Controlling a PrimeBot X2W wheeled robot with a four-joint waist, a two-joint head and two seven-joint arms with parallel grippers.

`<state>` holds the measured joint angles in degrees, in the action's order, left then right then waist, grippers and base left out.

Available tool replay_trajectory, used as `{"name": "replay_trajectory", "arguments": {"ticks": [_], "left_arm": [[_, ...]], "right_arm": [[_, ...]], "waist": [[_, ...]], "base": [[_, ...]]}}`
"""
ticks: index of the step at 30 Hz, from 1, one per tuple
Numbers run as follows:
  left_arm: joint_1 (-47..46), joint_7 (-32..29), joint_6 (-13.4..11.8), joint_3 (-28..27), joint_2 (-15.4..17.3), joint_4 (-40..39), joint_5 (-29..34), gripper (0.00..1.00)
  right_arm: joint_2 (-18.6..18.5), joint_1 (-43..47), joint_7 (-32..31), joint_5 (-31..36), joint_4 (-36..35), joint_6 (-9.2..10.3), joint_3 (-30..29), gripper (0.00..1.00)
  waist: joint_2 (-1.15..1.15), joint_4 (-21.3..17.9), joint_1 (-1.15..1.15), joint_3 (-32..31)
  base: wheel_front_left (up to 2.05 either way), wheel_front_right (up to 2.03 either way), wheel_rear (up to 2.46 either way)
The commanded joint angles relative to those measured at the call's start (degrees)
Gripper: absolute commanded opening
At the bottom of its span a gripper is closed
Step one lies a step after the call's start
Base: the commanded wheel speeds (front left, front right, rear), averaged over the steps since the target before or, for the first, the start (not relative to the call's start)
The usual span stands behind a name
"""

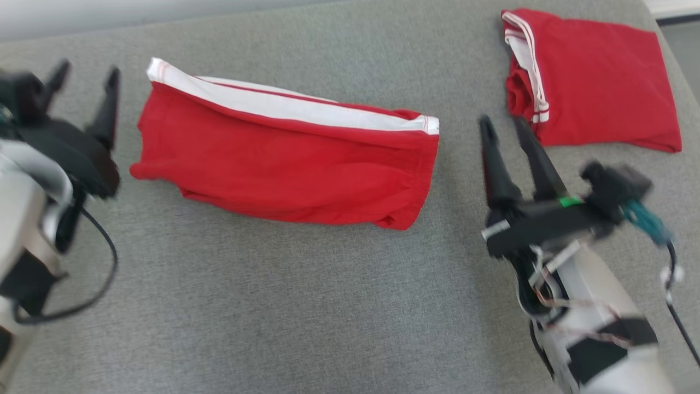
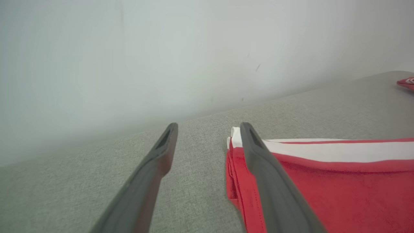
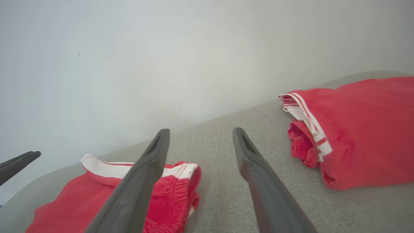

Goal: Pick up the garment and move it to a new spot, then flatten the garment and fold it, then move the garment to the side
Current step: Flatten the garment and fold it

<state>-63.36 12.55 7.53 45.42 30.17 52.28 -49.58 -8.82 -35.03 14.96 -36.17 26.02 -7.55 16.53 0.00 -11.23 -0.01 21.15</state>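
The garment (image 1: 284,169), red shorts with a white side stripe, lies folded in a long flat band across the middle of the grey cushion (image 1: 306,306). My left gripper (image 1: 87,70) hovers just off its left end, open and holding nothing. In the left wrist view my left gripper (image 2: 208,124) has one finger over the garment's (image 2: 339,181) corner. My right gripper (image 1: 501,121) is to the right of the waistband end, also open and empty. In the right wrist view my right gripper (image 3: 201,130) points at bare cushion, with the garment (image 3: 81,200) at lower left.
A second red folded garment (image 1: 596,76) with white trim lies at the cushion's far right corner, close beyond my right gripper; it is also in the right wrist view (image 3: 362,123). A pale wall (image 2: 161,58) stands behind the cushion. Bare cushion stretches along the near side.
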Motion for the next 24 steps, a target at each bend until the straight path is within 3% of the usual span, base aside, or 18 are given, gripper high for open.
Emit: {"name": "replay_trajectory", "arguments": {"ticks": [1,9,24], "left_arm": [[2.5,0.8,-0.2,-0.2,-0.9,-0.2,-1.0,1.0],[6.1,1.2,-0.2,0.6,-3.6,0.7,-2.6,1.0],[5.7,-1.6,-0.2,2.0,-8.0,9.0,-5.6,1.0]], "right_arm": [[0.7,3.8,0.3,2.2,-2.7,0.15,-2.5,1.0],[4.3,15.6,0.2,10.4,-12.1,0.15,-10.1,1.0],[6.0,23.7,-1.2,13.7,-18.5,0.15,-12.4,1.0]], "waist": [[0.0,1.1,0.01,-1.7],[0.0,0.7,0.01,-1.5],[0.0,-2.0,0.01,-1.4]], "base": [[0.0,0.0,0.0],[0.0,0.0,0.0],[0.0,0.0,0.0]]}}
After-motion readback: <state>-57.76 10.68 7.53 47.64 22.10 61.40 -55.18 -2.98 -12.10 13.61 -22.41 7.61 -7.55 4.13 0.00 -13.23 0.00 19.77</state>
